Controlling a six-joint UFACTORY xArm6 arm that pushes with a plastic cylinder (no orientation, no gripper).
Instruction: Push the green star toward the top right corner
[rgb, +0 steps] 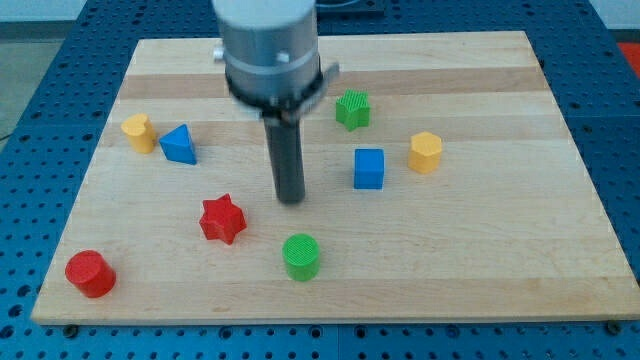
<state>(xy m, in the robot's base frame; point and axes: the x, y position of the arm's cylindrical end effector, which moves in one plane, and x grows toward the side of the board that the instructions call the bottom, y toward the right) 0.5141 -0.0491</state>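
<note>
The green star (352, 109) lies on the wooden board (480, 250) a little right of centre, toward the view's top. My tip (290, 200) rests on the board near the middle, below and to the left of the green star, well apart from it. The rod rises from the tip to the grey arm body at the view's top. The tip touches no block.
A blue cube (369, 168) and a yellow hexagonal block (425, 152) lie right of the tip. A green cylinder (301, 257) and a red star (222, 219) lie below it. A blue triangle (179, 145), a yellow block (139, 132) and a red cylinder (90, 274) lie at left.
</note>
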